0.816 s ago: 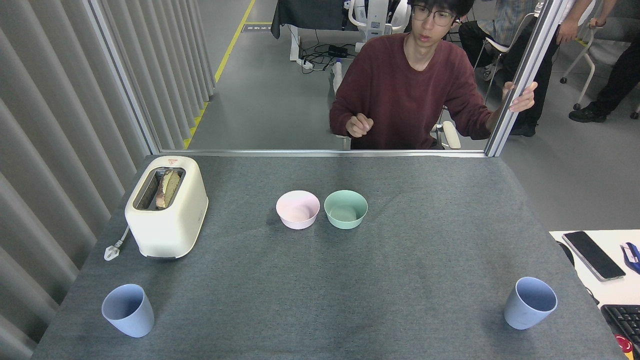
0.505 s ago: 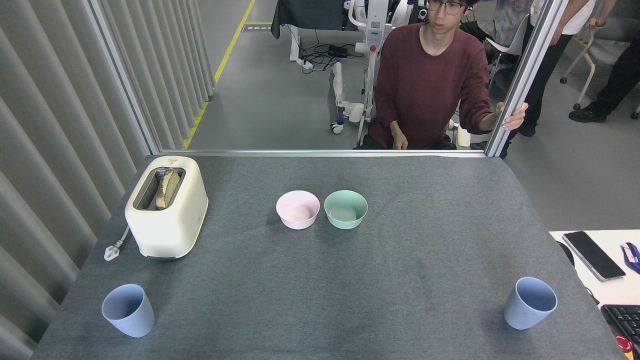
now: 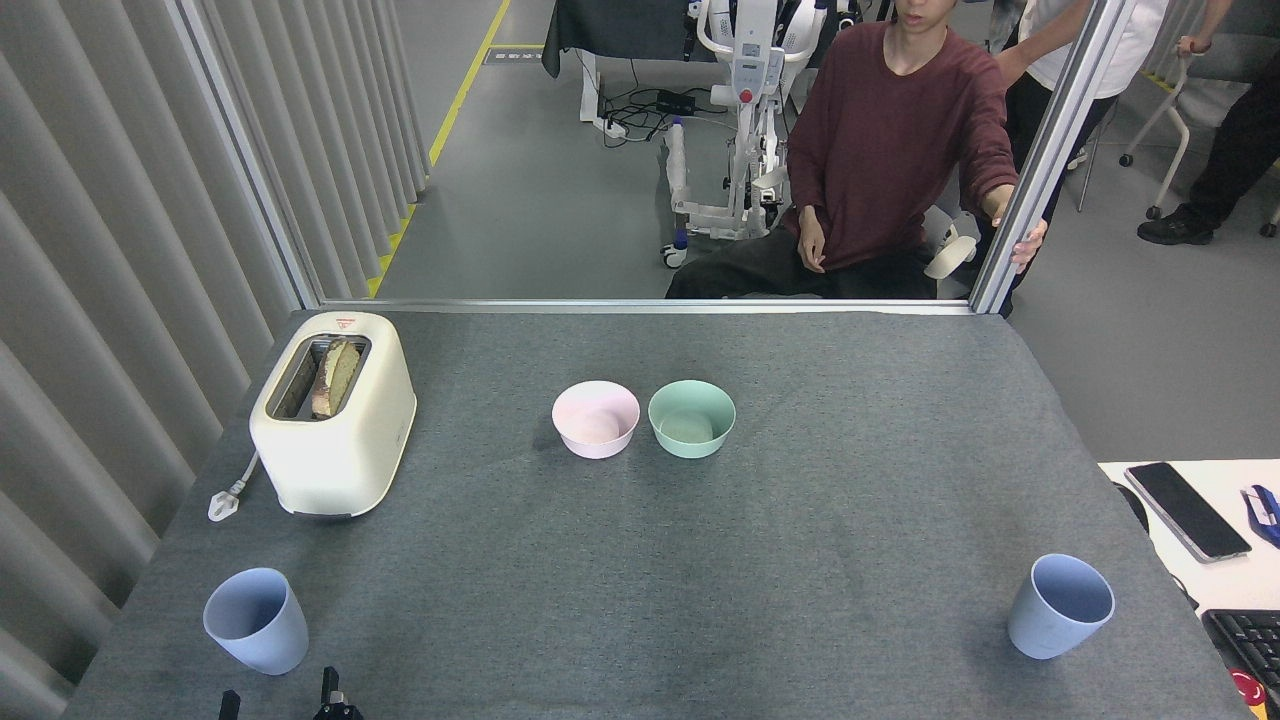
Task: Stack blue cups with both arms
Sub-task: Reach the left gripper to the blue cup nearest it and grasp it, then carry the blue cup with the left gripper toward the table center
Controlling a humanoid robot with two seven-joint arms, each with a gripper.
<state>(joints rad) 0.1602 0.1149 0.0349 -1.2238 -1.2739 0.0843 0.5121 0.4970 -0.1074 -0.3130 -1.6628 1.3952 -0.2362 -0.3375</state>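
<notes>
Left gripper [image 3: 290, 702] tips just entered at worktop's near edge beside left blue cup [image 3: 257, 620], state unclear; reach starting, nothing grasped.

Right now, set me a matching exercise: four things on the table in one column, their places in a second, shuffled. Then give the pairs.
Things:
1. toaster
2. pink bowl
3. mint-green bowl
4. blue cup

Places:
A. near right corner of the table
B. centre, the right one of a close pair
C. far left, bread in its slot
D. centre, the left one of a close pair

Pairs: 1-C, 2-D, 3-B, 4-A
</notes>
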